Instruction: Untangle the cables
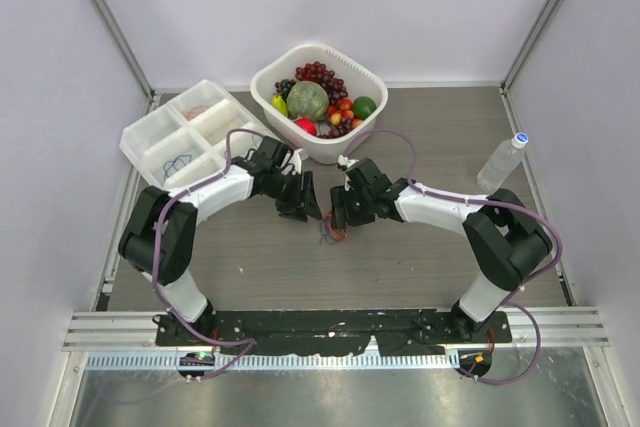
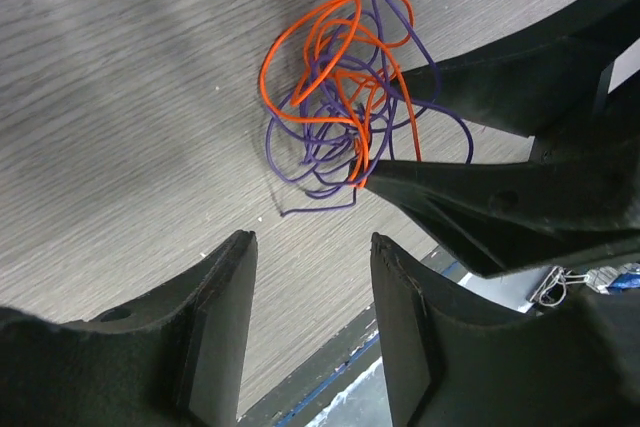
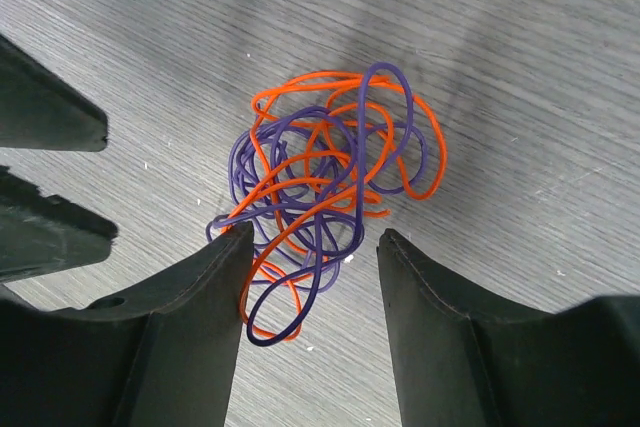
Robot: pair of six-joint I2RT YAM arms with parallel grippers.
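Observation:
The cables [image 3: 310, 182] are thin orange and purple wires knotted into one loose ball on the wooden tabletop, small in the top view [image 1: 330, 234]. My right gripper [image 3: 315, 237] is open and low over the ball. Its left finger [image 3: 200, 297] touches the ball's nearest loops, which lie between the jaws. My left gripper [image 2: 312, 242] is open with only bare table between its fingers, a short way from the tangle [image 2: 340, 97]. In the left wrist view, one right fingertip [image 2: 400, 179] rests against the orange strand.
A white basket [image 1: 372, 75] of fruit stands at the back centre. A white compartment tray [image 1: 135, 137] at the back left holds a few thin wires. A plastic bottle [image 1: 502, 159] stands at the right. Metal frame rails run along the near edge.

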